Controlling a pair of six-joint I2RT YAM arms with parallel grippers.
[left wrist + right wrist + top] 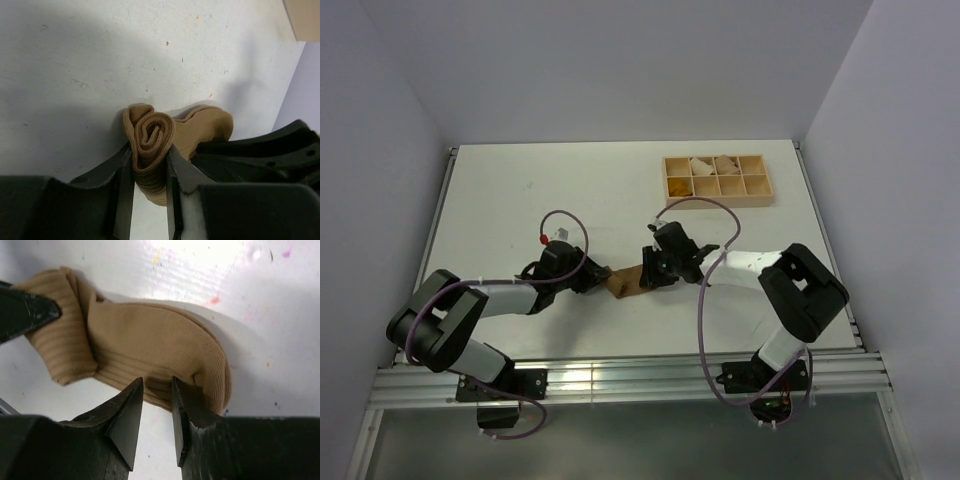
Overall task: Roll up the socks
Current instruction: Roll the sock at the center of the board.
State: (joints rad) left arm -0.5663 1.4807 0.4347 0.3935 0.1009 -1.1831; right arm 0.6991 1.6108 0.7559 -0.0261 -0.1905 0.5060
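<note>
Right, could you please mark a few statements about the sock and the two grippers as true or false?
1. The left gripper is clamped on the rolled end of the sock. True.
2. The sock lies in the wooden tray. False: it lies on the table between the two grippers, and the tray stands apart at the far right.
3. The sock is rolled along its whole length. False: the part by the right gripper lies flat.
4. The right gripper is at the flat end of the sock. True.
</note>
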